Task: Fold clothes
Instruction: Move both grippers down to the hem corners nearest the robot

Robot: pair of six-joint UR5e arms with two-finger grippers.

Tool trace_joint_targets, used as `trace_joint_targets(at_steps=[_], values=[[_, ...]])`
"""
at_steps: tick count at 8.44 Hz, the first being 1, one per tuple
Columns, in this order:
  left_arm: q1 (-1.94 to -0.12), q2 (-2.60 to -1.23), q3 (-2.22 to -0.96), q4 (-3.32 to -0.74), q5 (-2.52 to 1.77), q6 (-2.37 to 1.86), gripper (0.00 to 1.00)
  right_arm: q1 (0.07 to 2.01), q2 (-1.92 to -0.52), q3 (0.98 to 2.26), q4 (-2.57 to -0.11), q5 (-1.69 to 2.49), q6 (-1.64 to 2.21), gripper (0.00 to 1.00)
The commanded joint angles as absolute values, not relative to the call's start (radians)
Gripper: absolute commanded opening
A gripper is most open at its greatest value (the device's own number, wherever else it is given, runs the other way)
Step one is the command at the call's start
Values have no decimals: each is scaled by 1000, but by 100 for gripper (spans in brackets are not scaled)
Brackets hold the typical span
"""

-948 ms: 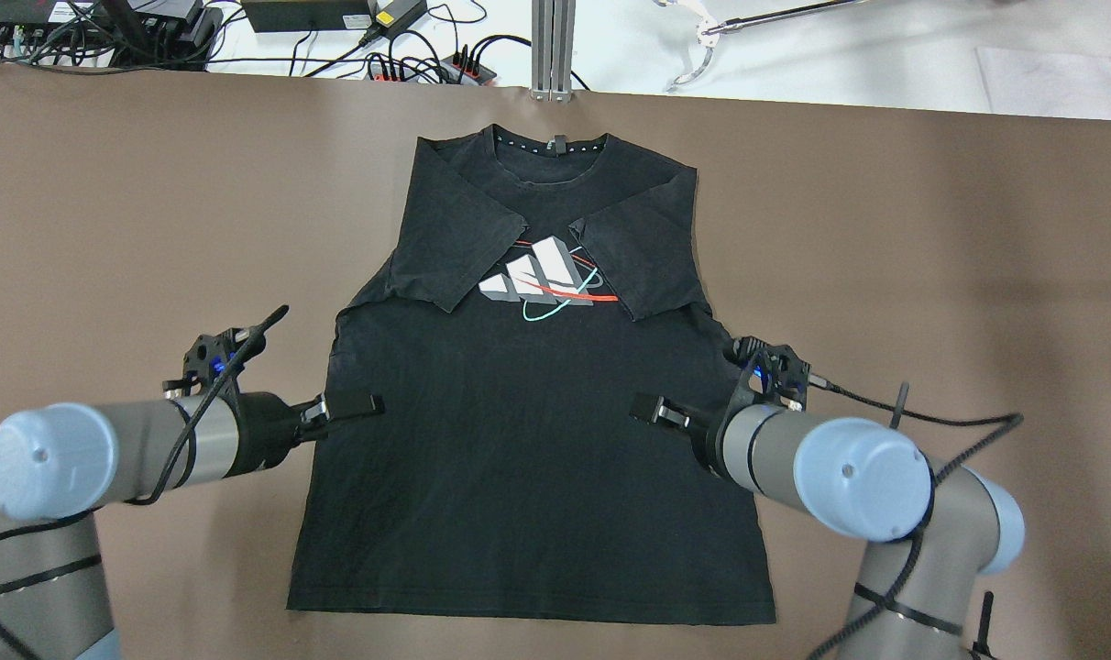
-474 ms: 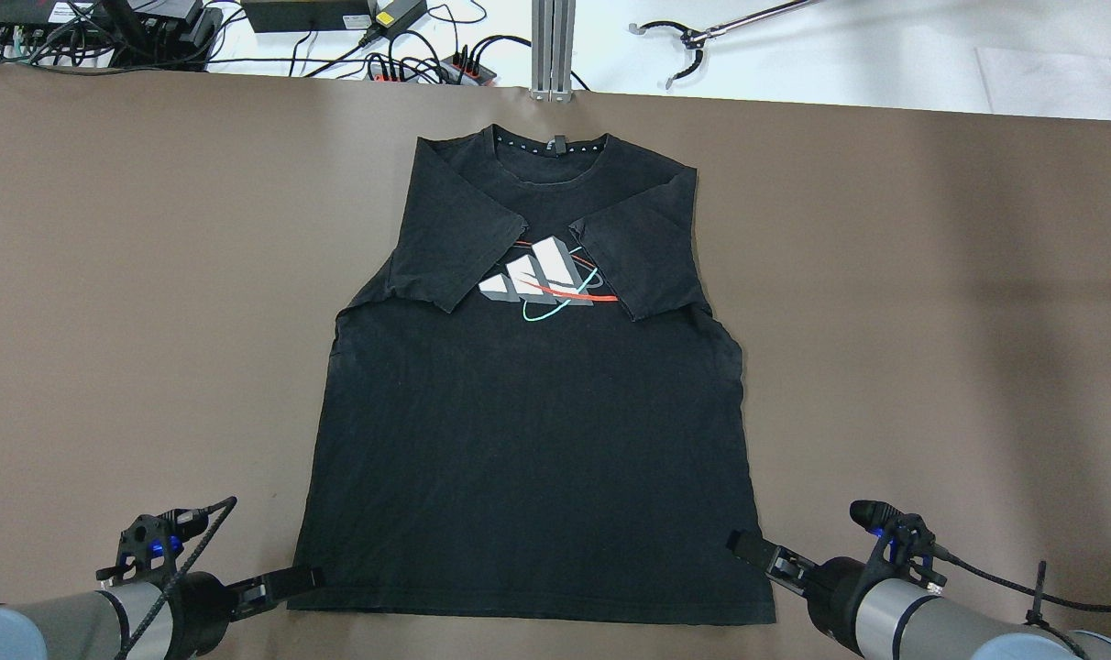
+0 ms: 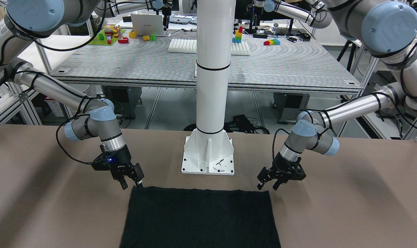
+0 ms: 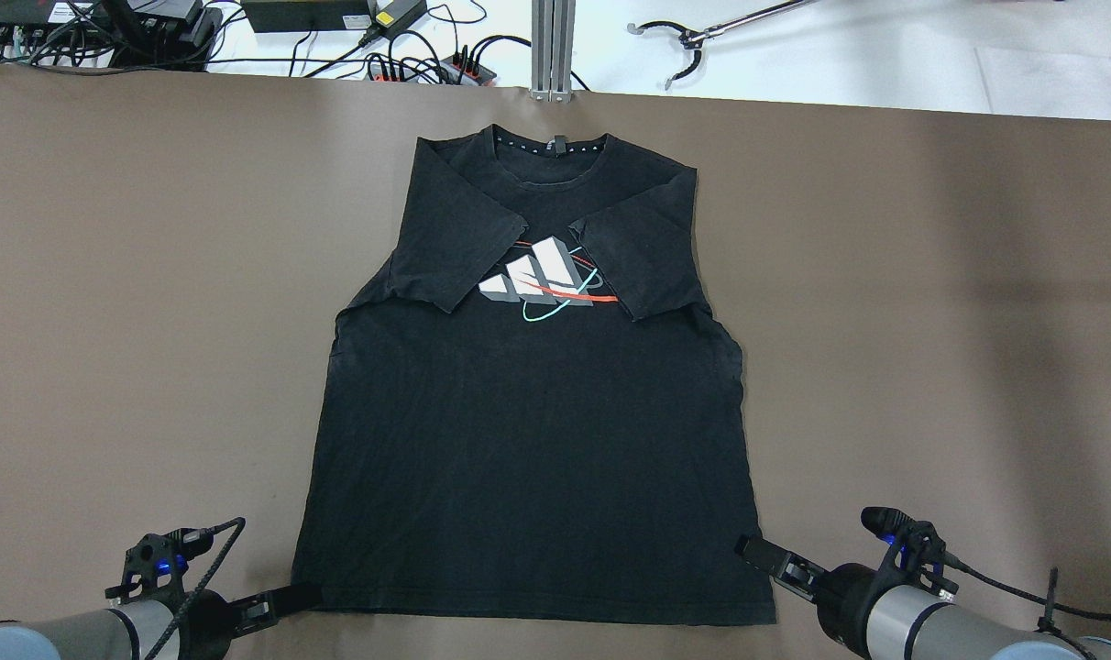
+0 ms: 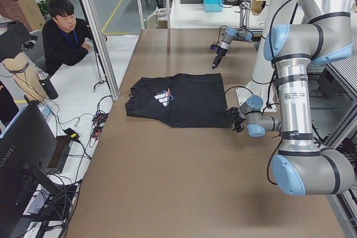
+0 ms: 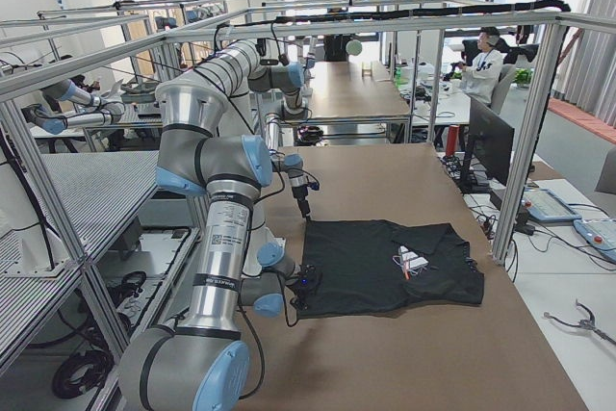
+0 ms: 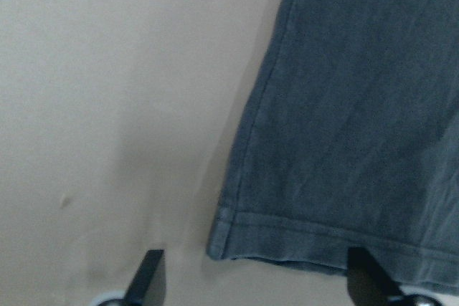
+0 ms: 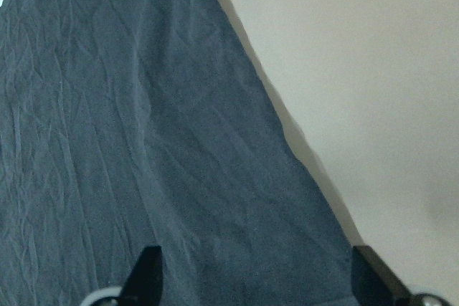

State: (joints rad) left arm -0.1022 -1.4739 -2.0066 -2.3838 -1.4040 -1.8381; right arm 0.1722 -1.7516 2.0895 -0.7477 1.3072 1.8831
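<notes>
Brown matte table surface [image 4: 134, 275] lies under everything. At its near left edge, my left pincer [image 4: 290, 598] is spread wide, with its two black fingertips [image 7: 148, 277] on either side of the hem corner of the black fabric T-shirt with white striped logo [image 4: 528, 440]. This shirt lies flat in the middle, both sleeves folded inward. My right pincer [image 4: 755, 552] is spread wide too, over the right hem corner.
</notes>
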Motion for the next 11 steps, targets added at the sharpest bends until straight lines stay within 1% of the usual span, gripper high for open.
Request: trace_joint_targets(at_steps=[1,2,6,8,9,10,11], values=[[-101,-1511,-2002,-2379,-1402,-1838,60,172,-1750,2091,-747,1307,1881,94],[-103,-1509,-1993,-2378,-1404,-1838,56,172,-1749,2091,-747,1307,1879,94],[-109,-1483,-1994,-2378,-1410,-1824,57,172,-1738,2091,-747,1308,1878,94],[-109,-1483,-1993,-2376,-1408,-1824,56,172,-1738,2089,-747,1308,1878,94],[-109,-1485,-1988,-2369,-1408,-1824,44,172,-1738,2089,-747,1308,1878,94],[-109,-1486,-1987,-2368,-1408,-1824,27,172,-1740,2089,-747,1307,1878,94],[-109,-1486,-1988,-2368,-1407,-1824,8,172,-1740,2089,-747,1308,1878,94]])
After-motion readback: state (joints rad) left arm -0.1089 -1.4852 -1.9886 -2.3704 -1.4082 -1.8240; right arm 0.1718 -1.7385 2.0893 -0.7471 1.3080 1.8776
